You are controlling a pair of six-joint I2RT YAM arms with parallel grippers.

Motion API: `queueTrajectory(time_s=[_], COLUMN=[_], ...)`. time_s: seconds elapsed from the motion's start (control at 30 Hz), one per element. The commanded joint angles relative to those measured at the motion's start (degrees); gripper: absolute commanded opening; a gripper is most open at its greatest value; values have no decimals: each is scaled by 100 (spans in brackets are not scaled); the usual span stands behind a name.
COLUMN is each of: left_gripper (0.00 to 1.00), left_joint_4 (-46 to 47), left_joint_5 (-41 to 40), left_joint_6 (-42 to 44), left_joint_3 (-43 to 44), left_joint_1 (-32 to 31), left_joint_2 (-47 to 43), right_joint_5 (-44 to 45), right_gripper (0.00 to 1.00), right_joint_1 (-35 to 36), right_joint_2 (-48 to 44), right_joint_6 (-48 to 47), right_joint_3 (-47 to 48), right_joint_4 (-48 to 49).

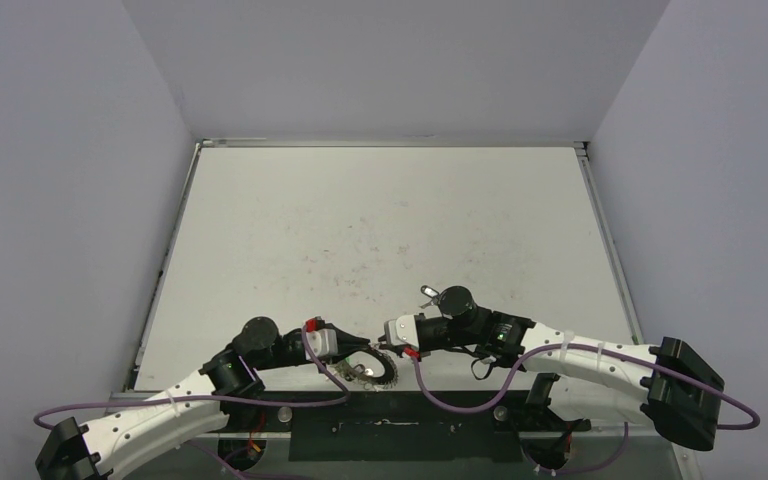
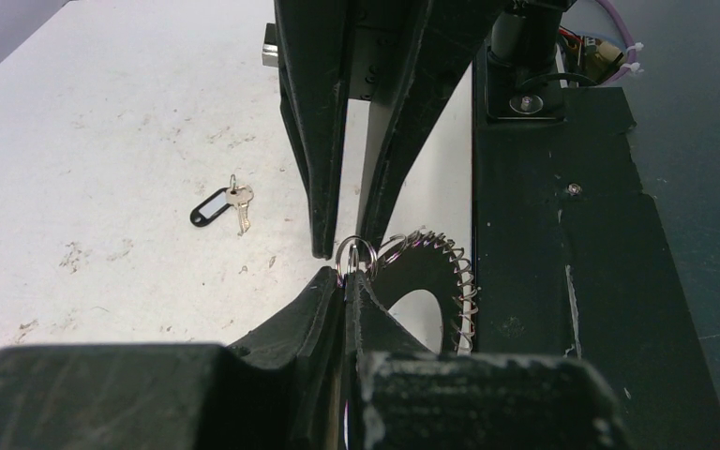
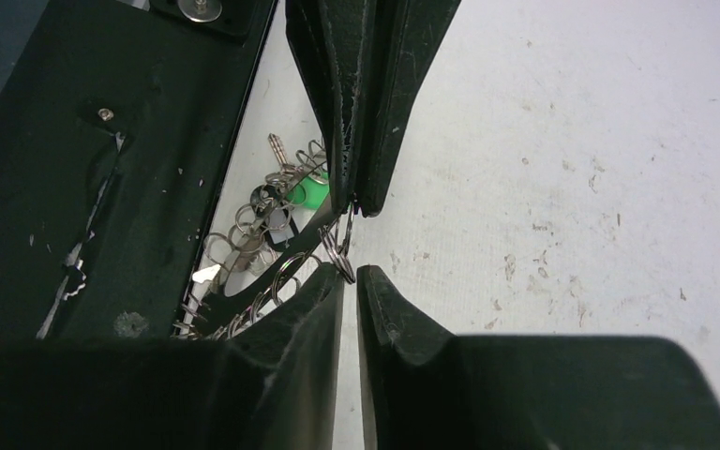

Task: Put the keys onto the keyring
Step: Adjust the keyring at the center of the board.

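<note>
White scuffed table (image 1: 390,220), grey walls (image 1: 60,150); left pincer (image 2: 346,281) clenched on keyring (image 2: 412,272), right pincer (image 3: 351,274) unclear.

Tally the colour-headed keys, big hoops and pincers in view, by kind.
Small metal keys with coloured heads: 3 (green-headed key, two black-headed keys)
Hoops: 1 (large silver-grey scalloped metal hoop)
Black two-finger pincers: 2 (left pincer, right pincer)
Total: 6
</note>
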Motion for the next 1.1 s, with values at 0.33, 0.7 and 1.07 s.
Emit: queueTrajectory(time_s=[0.33,0.7,1.07], left_gripper=[7,97,97], left_joint_4=[-166,-305,425], left_joint_5=[-657,-871,-454], left_joint_6=[-260,-418,-263], left_joint_3=[257,310,208], left_joint_1=[-27,-28,-36], left_joint_2=[-442,-994,-662], right_joint_5=[80,112,795], right_gripper=[0,0,0], right_joint_1=[54,52,-37], right_joint_2=[-532,-821,-873], right_joint_6=[-45,696,2461], right_joint_3=[282,351,298], right_joint_4=[-379,-333,577])
